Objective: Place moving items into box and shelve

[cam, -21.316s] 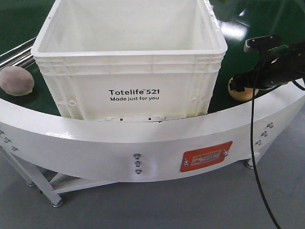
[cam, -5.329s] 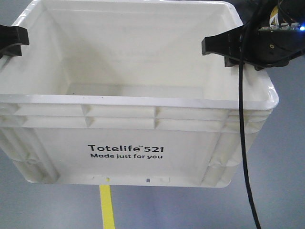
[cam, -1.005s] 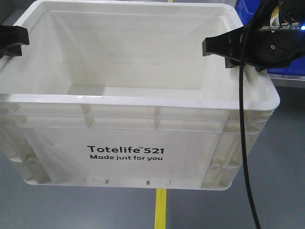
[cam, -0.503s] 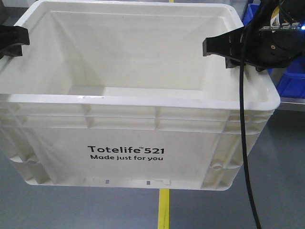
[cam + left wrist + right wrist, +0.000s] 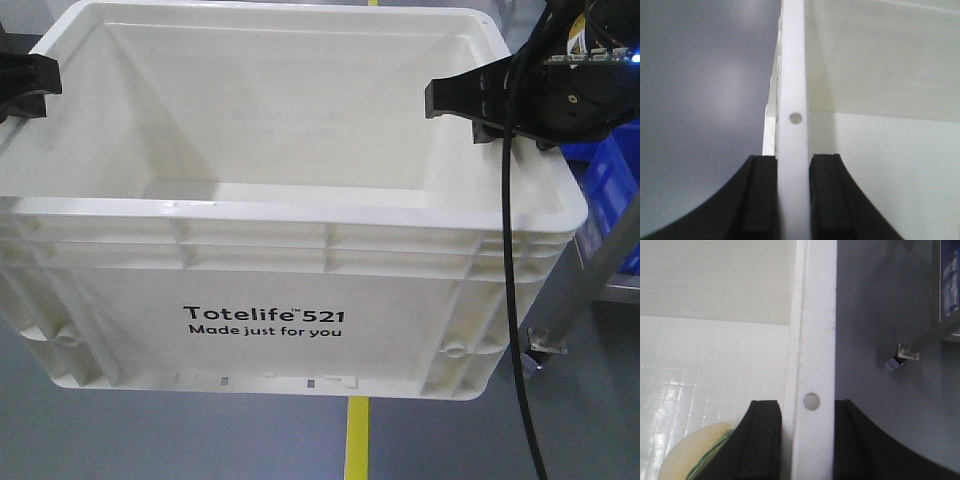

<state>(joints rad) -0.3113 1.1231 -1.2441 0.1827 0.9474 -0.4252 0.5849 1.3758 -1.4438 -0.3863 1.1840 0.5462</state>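
My left hand (image 5: 792,200) and right hand (image 5: 807,440) are matte black and blocky-fingered, the right one trailing a thin black cable (image 5: 510,300).

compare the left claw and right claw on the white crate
The left claw clamps the white crate's left rim, the right claw its right rim. Beside the right claw's inner finger lies a yellow plush fruit; beside the left claw's, only bare crate. Both are shut on the rim, a finger on each side.

the white ribbed crate (image 5: 300,285), printed "totelife 521 made just for you" in black, hangs upright and level, its left rim clamped in the left pincer (image 5: 792,195) and its right rim in the right pincer (image 5: 807,435). the green-leafed pale yellow plush fruit (image 5: 695,455) lies inside on its bottom, by the right wall.
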